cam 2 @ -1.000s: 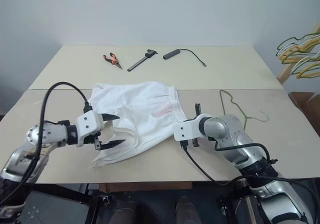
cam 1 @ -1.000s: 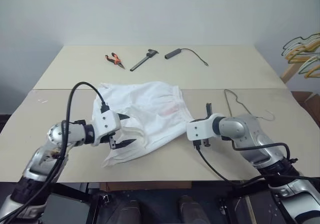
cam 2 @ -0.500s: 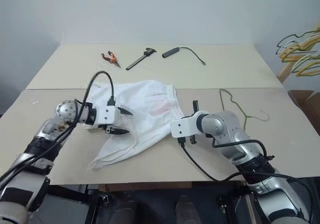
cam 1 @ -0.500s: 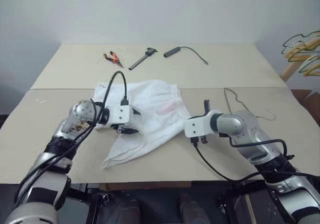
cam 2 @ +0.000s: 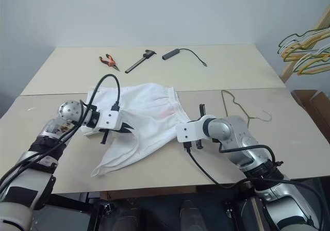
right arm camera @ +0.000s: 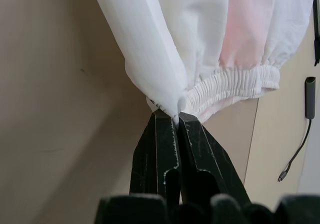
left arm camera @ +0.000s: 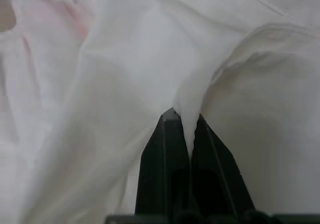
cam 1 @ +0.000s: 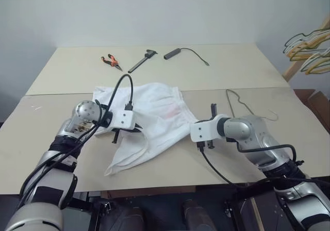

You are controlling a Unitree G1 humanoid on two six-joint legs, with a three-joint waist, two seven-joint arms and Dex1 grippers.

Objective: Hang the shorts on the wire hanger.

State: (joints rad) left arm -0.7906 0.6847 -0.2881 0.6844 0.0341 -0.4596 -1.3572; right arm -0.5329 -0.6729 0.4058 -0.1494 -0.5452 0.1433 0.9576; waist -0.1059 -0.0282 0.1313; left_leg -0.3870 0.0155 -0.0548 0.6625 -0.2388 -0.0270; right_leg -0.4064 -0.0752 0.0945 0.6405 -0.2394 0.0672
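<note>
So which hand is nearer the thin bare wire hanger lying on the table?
Right. The right hand, shut on the white cloth shorts, sits just beside the wire hanger; the left hand grips the shorts' left side.

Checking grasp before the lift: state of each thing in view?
shorts: crumpled on the table, pinched by both grippers
left gripper: shut on a fold of the shorts
right gripper: shut on the shorts at the waistband corner
wire hanger: flat on the table, untouched, apart from the shorts
pliers: lying at the far side of the table, handles spread
</note>
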